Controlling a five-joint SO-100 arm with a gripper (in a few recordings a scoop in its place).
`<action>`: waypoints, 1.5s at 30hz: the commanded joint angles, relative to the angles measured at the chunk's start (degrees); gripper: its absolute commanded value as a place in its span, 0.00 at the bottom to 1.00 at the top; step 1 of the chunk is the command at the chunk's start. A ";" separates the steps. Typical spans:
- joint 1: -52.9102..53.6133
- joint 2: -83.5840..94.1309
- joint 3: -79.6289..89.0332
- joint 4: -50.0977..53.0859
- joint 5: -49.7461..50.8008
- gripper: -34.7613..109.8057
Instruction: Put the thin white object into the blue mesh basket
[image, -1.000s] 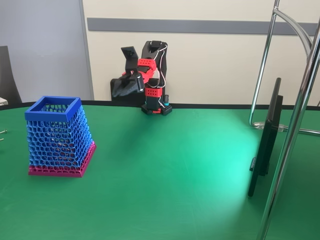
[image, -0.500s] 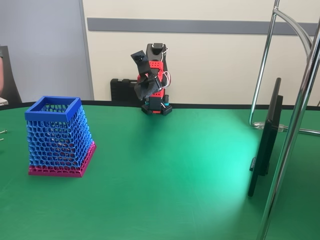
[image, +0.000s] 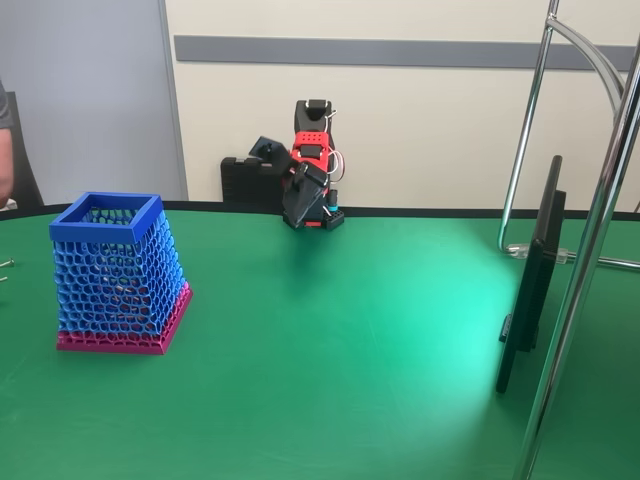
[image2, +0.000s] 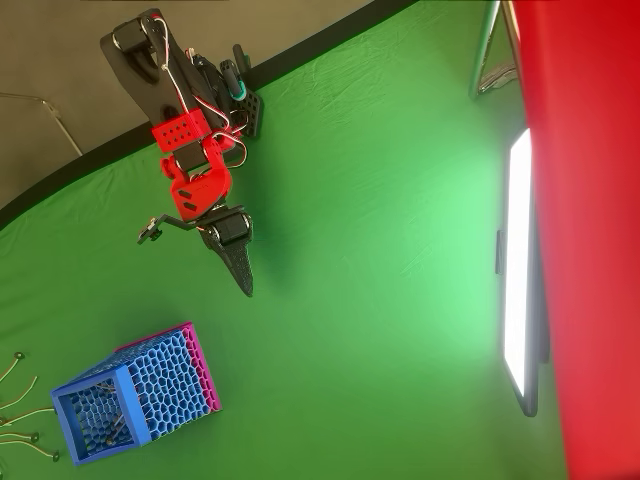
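Nearest, on the green table (image: 350, 350): blue mesh basket (image: 112, 275), upright on its pink band, open mouth facing up, so placed as to take a drop from above. Just beyond its left side in the overhead view, at the picture's edge: thin white strands (image2: 22, 412) flat on the cloth, several of them, close to the basket (image2: 140, 395) but outside it. Cannot tell which one is meant; none in the claw's hold. Possibly a pale line inside the mesh too, too faint to judge.

Farther back, well apart from both: claw (image2: 243, 272), tipped down toward the table in front of the red arm (image: 312, 150). Looks drawn together into a single black point with nothing between the jaws. Reads as a tucked, resting pose, not a reach, since it points at bare cloth.

Against a second ago: claw (image: 300, 205) no longer raised and aimed left at shoulder height, now swung round and folded low before the base. Basket unmoved.
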 joint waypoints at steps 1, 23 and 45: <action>-1.05 4.48 0.79 6.59 4.92 0.24; -3.08 31.55 0.97 51.42 27.77 0.24; -4.83 35.86 0.97 57.66 28.48 0.25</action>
